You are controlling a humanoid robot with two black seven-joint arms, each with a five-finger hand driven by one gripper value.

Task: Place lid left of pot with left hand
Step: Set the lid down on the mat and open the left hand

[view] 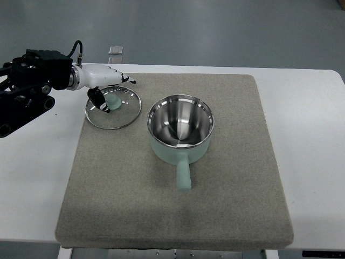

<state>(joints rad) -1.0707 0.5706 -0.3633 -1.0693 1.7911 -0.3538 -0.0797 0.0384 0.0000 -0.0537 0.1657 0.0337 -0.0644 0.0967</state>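
Lid placement was inspected from the near edge outward. A grey mat (161, 216) covered the white table (307, 135). On the mat stood a mint-green pot (180, 132), steel inside, uncovered, its handle (183, 175) pointing toward the near edge. Left of the pot and slightly farther back, the glass lid (114, 108) lay on the mat, apart from the pot's rim. The left hand (105, 86) was over the lid, its fingers spread open beside the green knob (114, 101). The left arm entered from the left edge.
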